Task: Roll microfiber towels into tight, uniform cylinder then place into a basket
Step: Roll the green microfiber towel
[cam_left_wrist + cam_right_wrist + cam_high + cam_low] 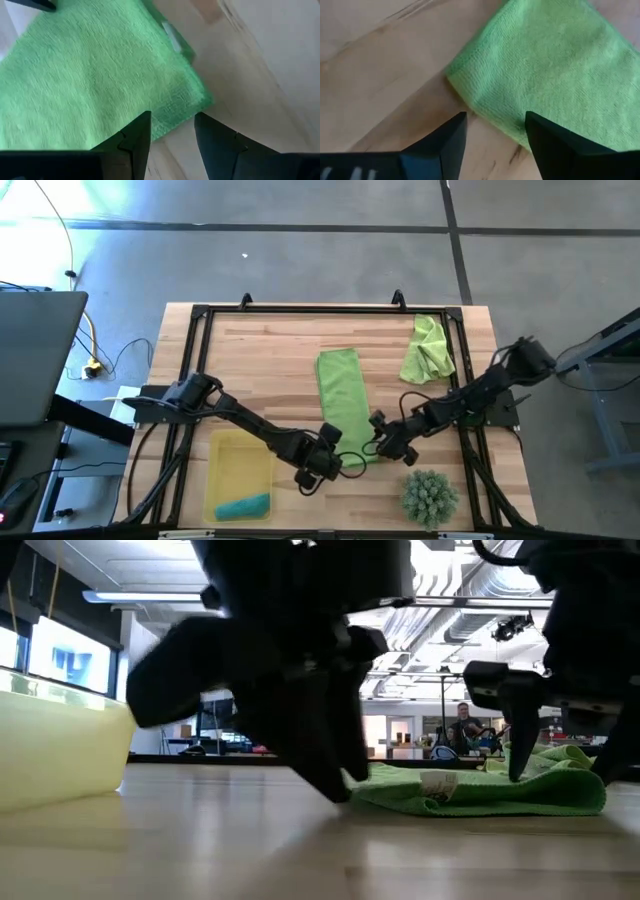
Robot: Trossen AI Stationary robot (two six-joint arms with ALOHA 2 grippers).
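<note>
I hold my left pincer [172, 131] and right pincer [496, 131] spread at the flat lime towel's [343, 402] near corners, ready to start rolling.

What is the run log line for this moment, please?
left gripper open at flat green towel corner | right gripper open, opposite corner | teal towel in basket

Lighting bright, even. Glare on the floor [90, 200] at 11 o'clock. Low view: near left hand [335, 775] blurred, silhouetted against ceiling lights [150, 597].
</note>
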